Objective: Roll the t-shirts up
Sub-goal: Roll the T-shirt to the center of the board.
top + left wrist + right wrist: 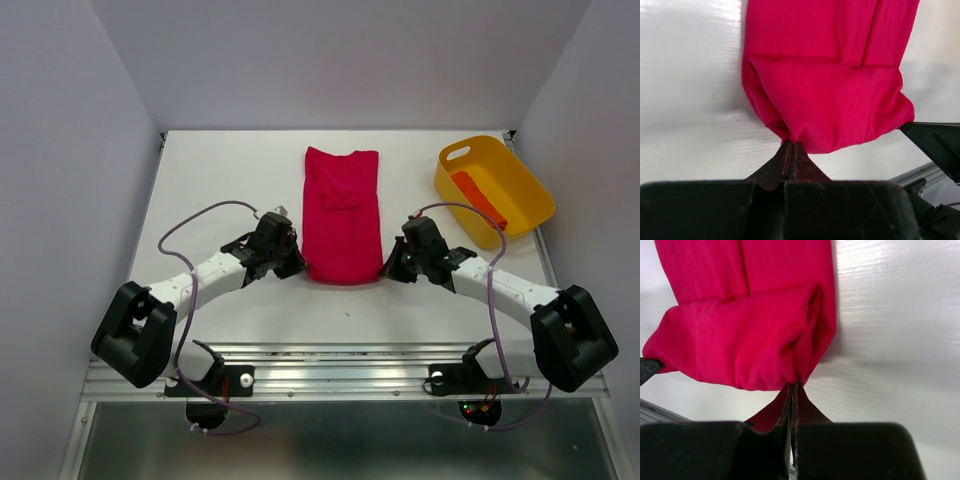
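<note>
Pinching t-shirt (342, 215), likely hem: left gripper (791, 146), right gripper (792, 386).

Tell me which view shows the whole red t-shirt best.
Top external: the red t-shirt shows there at full length. The wrist views show only its turned-over near end, pinched by the left end effector and the right end effector.

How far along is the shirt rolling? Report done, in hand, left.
Done: the orange cloth bundle lies in the yellow plastic basket. In hand: left gripper and right gripper pinch the near end of the crimson-red cloth t-shirt, first turn started. Left: most of it lies flat, unrolled.
</note>
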`<state>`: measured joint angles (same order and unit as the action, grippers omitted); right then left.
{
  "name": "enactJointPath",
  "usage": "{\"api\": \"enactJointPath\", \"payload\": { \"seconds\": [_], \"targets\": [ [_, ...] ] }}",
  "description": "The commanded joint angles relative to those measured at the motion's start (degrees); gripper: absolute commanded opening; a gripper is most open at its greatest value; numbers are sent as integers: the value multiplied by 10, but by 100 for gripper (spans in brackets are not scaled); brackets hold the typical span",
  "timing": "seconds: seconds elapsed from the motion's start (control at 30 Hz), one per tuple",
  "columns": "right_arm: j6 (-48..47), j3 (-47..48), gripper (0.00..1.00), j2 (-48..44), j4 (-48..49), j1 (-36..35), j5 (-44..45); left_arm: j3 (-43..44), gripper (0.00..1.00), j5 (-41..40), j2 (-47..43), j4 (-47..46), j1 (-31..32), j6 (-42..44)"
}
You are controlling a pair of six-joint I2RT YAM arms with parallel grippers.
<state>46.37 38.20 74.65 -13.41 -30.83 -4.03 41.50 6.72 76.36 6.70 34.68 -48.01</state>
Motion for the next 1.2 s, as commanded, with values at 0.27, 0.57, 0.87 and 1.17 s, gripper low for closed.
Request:
{"api": "enactJointPath", "payload": {
  "seconds": [0.27,0.57,0.87,1.17],
  "targets": [
    [-32,88,1,28,-6,-5,55,80,0,21,43,15,-39,36],
    [-53,142,1,78,-8,12,65,128,0,42,106,17,-65,66],
    [-61,180,1,123,-8,34,61,178,0,59,155,24,-91,94],
    [-64,217,1,175,-8,45,61,237,0,61,204,45,-104,123]
  ]
}}
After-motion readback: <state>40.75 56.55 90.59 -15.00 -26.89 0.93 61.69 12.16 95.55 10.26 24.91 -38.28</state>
